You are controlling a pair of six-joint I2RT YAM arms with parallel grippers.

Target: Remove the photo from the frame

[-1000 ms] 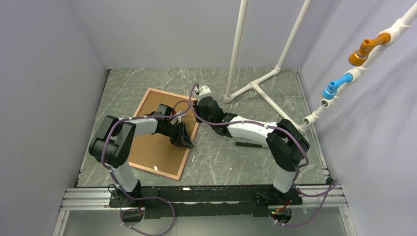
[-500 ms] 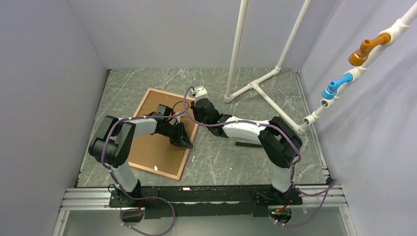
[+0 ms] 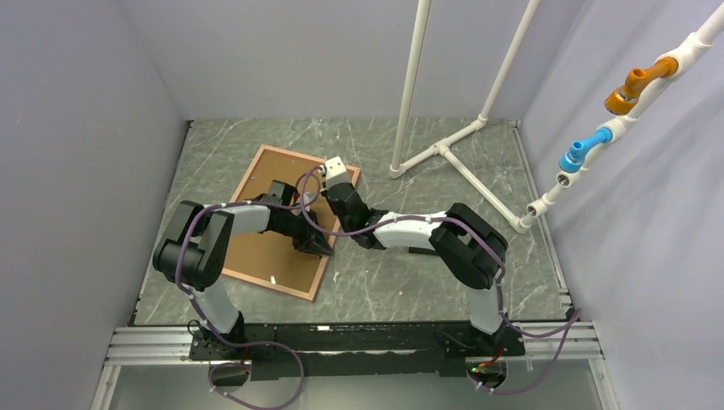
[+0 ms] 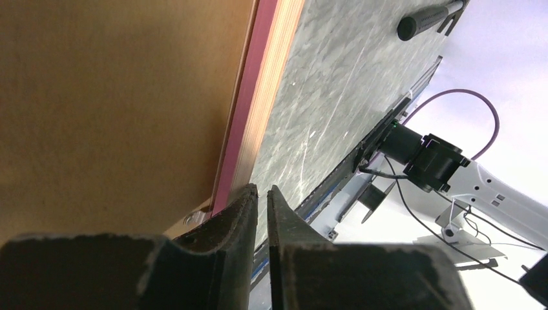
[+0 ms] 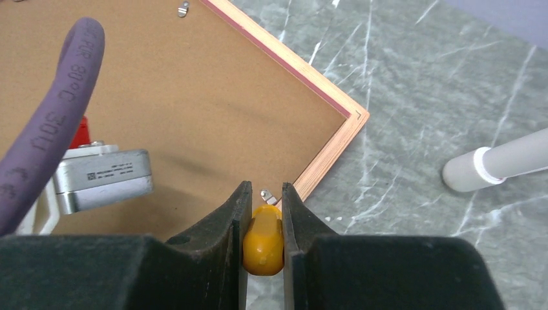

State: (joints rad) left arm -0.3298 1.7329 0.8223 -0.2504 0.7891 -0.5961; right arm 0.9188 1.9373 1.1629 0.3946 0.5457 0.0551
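The right wrist still hangs over the far right corner of the frame (image 3: 294, 155), and the left jaws have narrowed. The right gripper (image 5: 265, 188) pinches a yellow-orange rounded piece (image 5: 262, 239) just beside a metal clip (image 5: 266, 194). The left gripper (image 4: 260, 192), at the frame's right edge, shows only a thin slit with nothing seen in it. The purple cable (image 5: 58, 97) reads "FOR 80°C 301"; the label on the grey module (image 5: 103, 177) is too small to read. The frame lies back up on the table (image 3: 384, 282) with the brown backing board (image 5: 194, 97) showing, and the photo is hidden. The left wrist view shows a black handle (image 4: 426, 16) farther along the table.
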